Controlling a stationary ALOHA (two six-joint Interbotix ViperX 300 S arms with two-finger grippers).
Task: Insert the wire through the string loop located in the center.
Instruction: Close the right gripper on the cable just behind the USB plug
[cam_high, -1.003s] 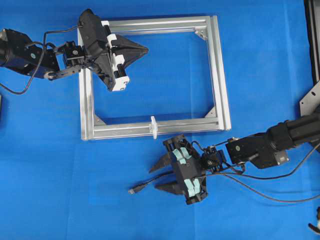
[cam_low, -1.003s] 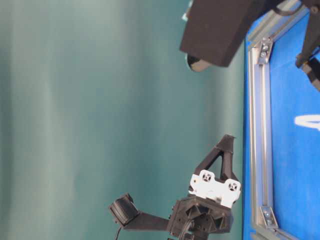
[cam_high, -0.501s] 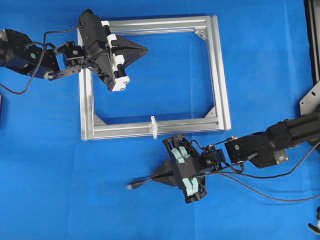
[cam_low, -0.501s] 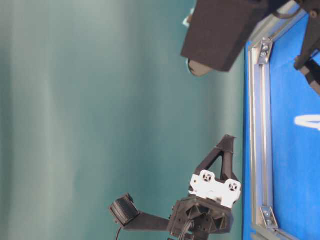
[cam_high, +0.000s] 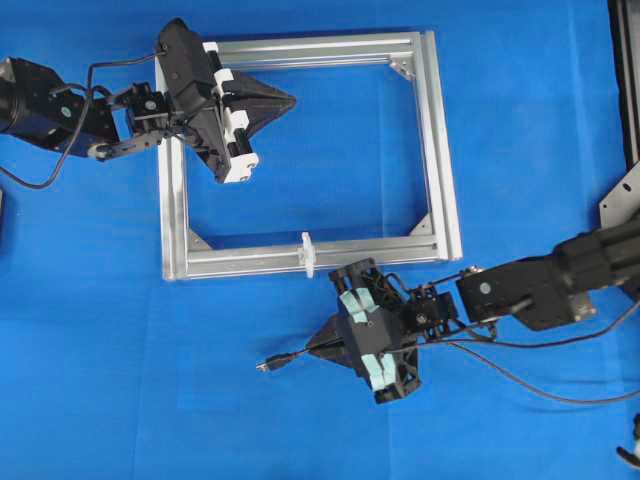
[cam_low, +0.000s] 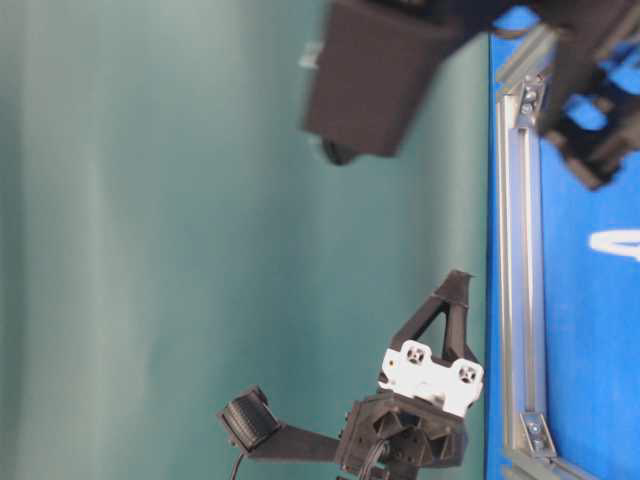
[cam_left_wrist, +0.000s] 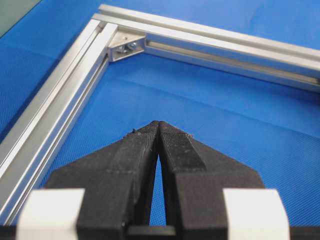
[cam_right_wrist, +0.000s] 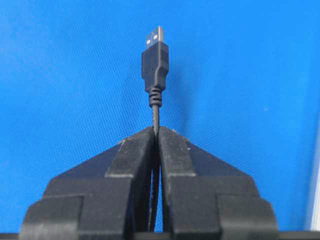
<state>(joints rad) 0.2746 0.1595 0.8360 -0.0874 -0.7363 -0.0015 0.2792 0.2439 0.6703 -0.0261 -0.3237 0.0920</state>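
The wire (cam_high: 283, 361), a long thin black flexible cable ending in a small dark plug with a metallic tip, lies low on the blue cloth below the frame, its plug end pointing left and sticking out just past the right gripper (cam_high: 318, 347). In the right wrist view the jaws are pressed together on the cable just behind the plug's ribbed strain relief, with the plug (cam_right_wrist: 155, 57) standing straight out ahead of them. That looks like a sound place to hold it: the cable is light and limp and would likely droop if gripped further back, while the short stub ahead of the jaws should stay fairly stiff and steerable (the smooth jacket may slip or twist if it snags).

The string loop (cam_high: 308, 254), a tiny white translucent ring, stands at the middle of the near rail of the silver square aluminium frame (cam_high: 440, 150), above and slightly left of the right gripper and apart from the plug. It looks flimsy, so a nudge would probably push it aside rather than thread it.

The left gripper (cam_left_wrist: 158, 125) hovers over the frame's upper left corner, jaws pinched together and holding nothing.
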